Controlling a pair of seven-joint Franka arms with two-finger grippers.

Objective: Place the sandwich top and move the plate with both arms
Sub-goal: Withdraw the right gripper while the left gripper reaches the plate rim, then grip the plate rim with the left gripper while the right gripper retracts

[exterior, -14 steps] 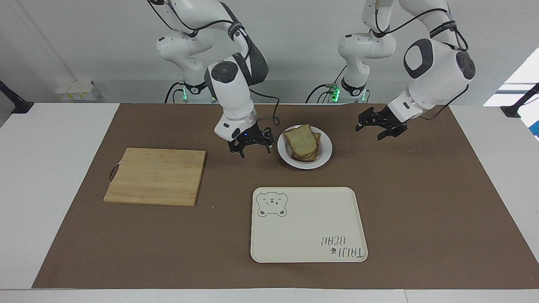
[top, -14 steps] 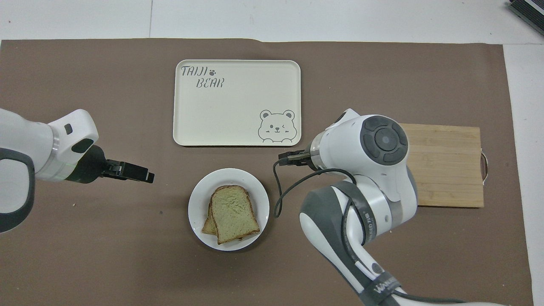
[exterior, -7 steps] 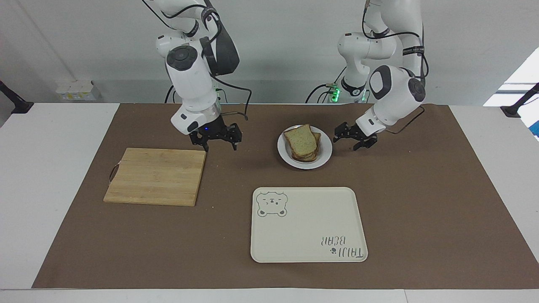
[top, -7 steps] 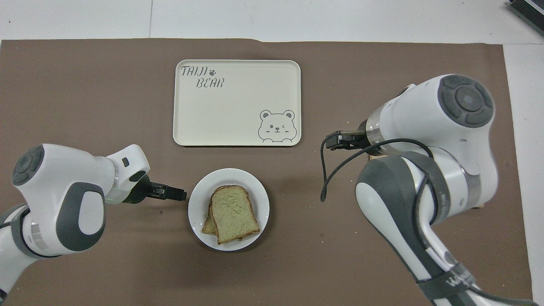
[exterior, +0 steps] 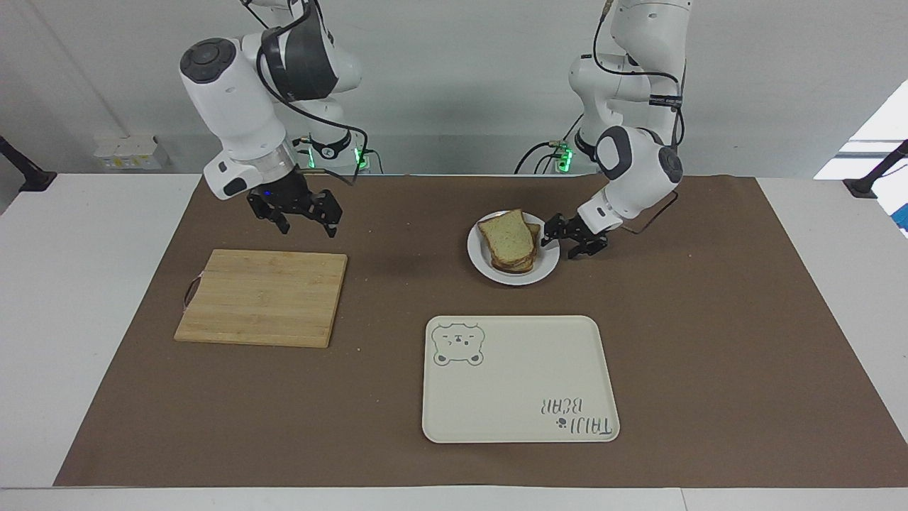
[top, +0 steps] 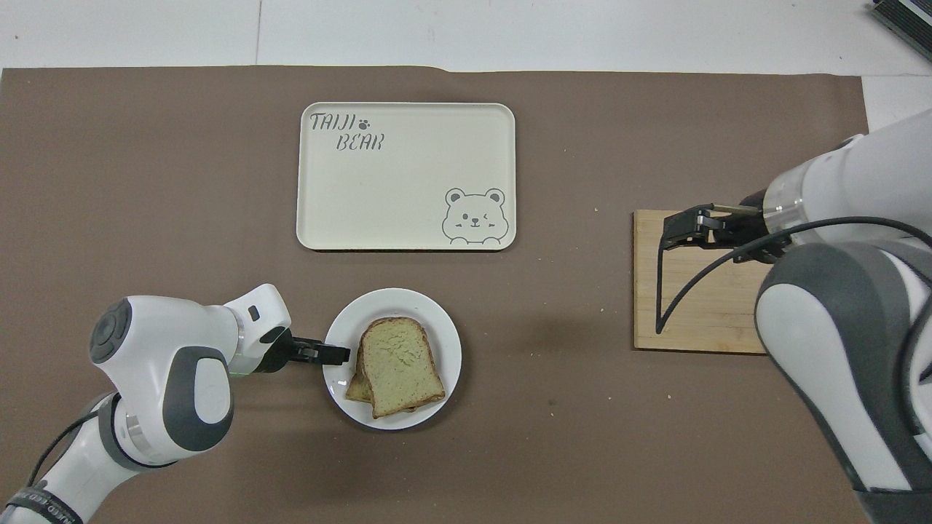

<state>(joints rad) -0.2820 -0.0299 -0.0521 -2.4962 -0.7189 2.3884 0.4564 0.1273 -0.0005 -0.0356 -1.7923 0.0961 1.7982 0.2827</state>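
left gripper (exterior: 569, 240): right of centre in the facing view, low at the plate's rim on the side toward the left arm's end of the table. Its fingers straddle the rim edge with a gap showing between them; whether they have pinched the rim I cannot tell.
plate (exterior: 546, 268): centre of the facing view, lower centre of the overhead view (top: 444, 327), on the brown mat, nearer to the robots than the tray.
sandwich top (exterior: 506, 235): lies flat on the stacked slice in the plate, rounded end pointing away from the robots, long axis running from the robots outward.
key relation: the plate lies straight ahead of the left gripper along its reach line, rim touching or just short of the fingers. The left arm is the nearer one by far.
right gripper (exterior: 296, 209): upper left of the facing view, open and empty, up in the air over the edge of the cutting board (exterior: 262, 297), well apart from the plate.
tray (exterior: 518, 380): lower centre of the facing view, the likely destination, I judge.
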